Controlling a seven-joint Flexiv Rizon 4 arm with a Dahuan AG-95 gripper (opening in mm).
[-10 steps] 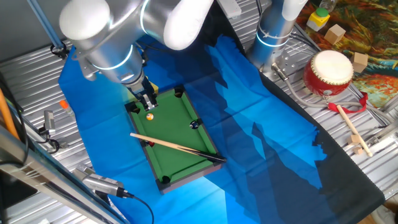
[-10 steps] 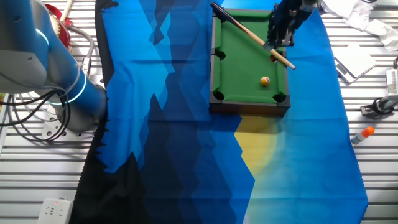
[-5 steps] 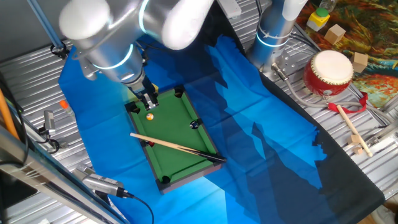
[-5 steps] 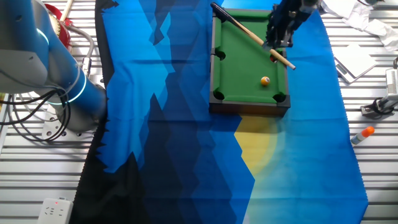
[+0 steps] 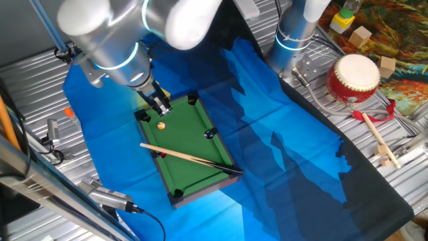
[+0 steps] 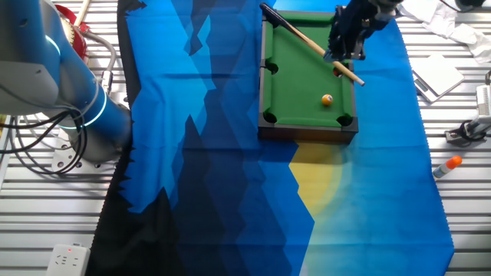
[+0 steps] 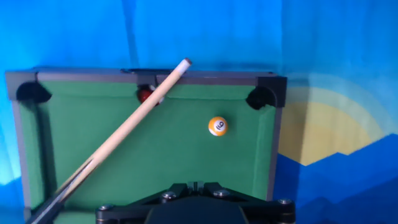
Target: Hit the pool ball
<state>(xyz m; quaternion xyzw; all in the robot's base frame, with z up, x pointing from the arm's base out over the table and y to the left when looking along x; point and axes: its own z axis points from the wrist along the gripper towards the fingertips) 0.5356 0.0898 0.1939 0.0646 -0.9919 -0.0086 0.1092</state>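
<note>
We saw the pool ball [image 7: 218, 126] resting on the green felt of the small pool table [image 5: 200, 175], near a corner pocket. The cue stick [image 7: 124, 134] lay slanted across the rails. The gripper [image 5: 160, 108] hovered above one end; its fingers were closed.

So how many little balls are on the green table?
3: an orange ball on the open felt, a red ball at the far rail beside the cue stick, and a dark ball at the opposite side pocket. More may be hidden.
</note>
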